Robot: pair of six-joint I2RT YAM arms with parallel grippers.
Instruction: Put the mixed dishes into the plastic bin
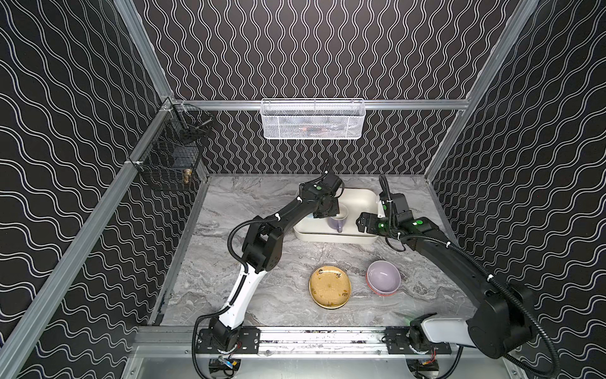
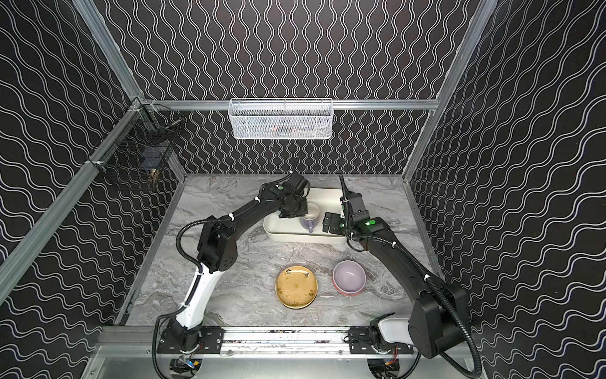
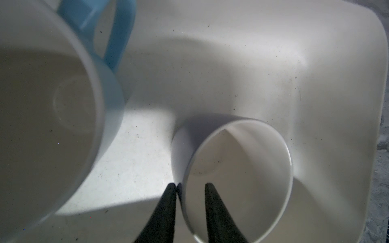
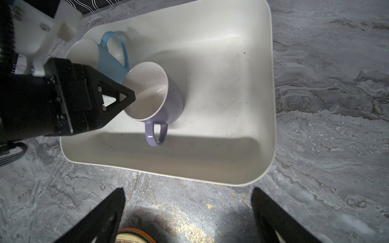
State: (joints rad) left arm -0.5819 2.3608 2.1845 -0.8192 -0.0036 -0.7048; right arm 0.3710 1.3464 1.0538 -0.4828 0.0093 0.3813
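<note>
The left end effector [image 3: 190,186] has one finger inside the lilac mug [image 3: 237,181] and one outside, a little apart, not squeezing. The mug stands in the plastic bin [image 4: 271,105], just beside the light-blue mug [image 4: 111,65]. If a finger hooks the rim going up, the mug could tip and bang its neighbour. The right end effector [image 4: 187,202] hangs wide open and empty nearby.

Overhead light, bright; hard shadows inside plastic bin [image 4: 189,160]; light-blue mug [image 3: 63,94] blurred in left wrist view
</note>
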